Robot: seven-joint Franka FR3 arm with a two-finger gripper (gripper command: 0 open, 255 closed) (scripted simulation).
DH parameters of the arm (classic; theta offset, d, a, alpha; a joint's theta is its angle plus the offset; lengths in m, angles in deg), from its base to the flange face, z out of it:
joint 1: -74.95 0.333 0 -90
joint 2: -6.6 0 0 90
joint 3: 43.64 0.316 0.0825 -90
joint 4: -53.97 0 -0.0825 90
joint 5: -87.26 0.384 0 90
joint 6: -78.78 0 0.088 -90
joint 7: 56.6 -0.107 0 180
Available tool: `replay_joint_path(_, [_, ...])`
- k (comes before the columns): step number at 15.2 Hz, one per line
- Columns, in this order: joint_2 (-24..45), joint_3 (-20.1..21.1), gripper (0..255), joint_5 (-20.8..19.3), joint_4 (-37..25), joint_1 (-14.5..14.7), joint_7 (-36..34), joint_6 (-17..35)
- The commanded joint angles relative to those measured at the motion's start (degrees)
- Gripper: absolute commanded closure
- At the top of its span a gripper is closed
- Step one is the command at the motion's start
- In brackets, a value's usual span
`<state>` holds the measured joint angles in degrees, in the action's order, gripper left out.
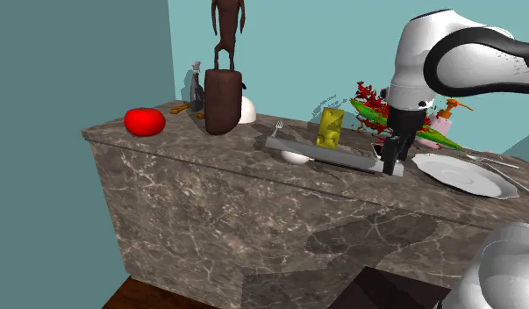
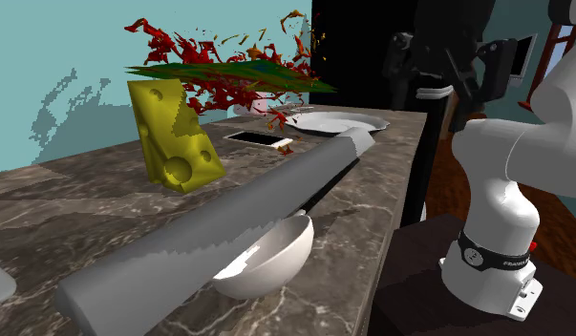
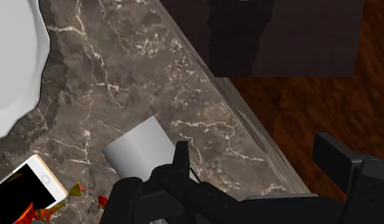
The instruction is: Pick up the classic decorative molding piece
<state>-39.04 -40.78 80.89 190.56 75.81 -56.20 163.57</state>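
Note:
The molding piece (image 1: 337, 153) is a long plain grey bar lying across the marble counter (image 1: 201, 176), propped partly on a white bowl (image 1: 296, 158). It runs from the second exterior view's lower left (image 2: 209, 229) towards a plate. My black gripper (image 1: 392, 163) hangs at the bar's end nearest the plate. In the wrist view the gripper (image 3: 260, 162) is open. One of its fingers (image 3: 181, 158) stands right at the molding's end (image 3: 138, 147), and the other finger (image 3: 340, 159) is out past the counter's edge. The bar lies outside the gap between the fingers.
A yellow cheese wedge (image 1: 330, 127), a phone (image 2: 259, 139), a white plate (image 1: 464, 173) and a red and green plant (image 1: 376, 105) crowd the molding. Further along stand a brown statue (image 1: 223, 88), a bottle (image 1: 196, 89) and a red tomato (image 1: 144, 121). The counter's edge (image 3: 248, 121) drops to a wooden floor.

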Motion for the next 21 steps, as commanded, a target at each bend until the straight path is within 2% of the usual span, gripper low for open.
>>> replay_joint_path(1, [0.0,0.0,0,0.0,0.0,0.0,0.0,0.0])
replay_joint_path(8, [2.99,5.45,0,-17.58,6.99,1.19,4.8,21.79])
replay_joint_path(13, [6.72,9.47,0,-33.52,10.8,-1.26,3.17,38.16])
replay_joint_path(14, [7.15,9.9,0,-35.27,11.03,-1.68,2.72,39.64])
replay_joint_path(21, [8.62,10.72,0,-37.68,14.78,-2.67,-1.59,43.69])
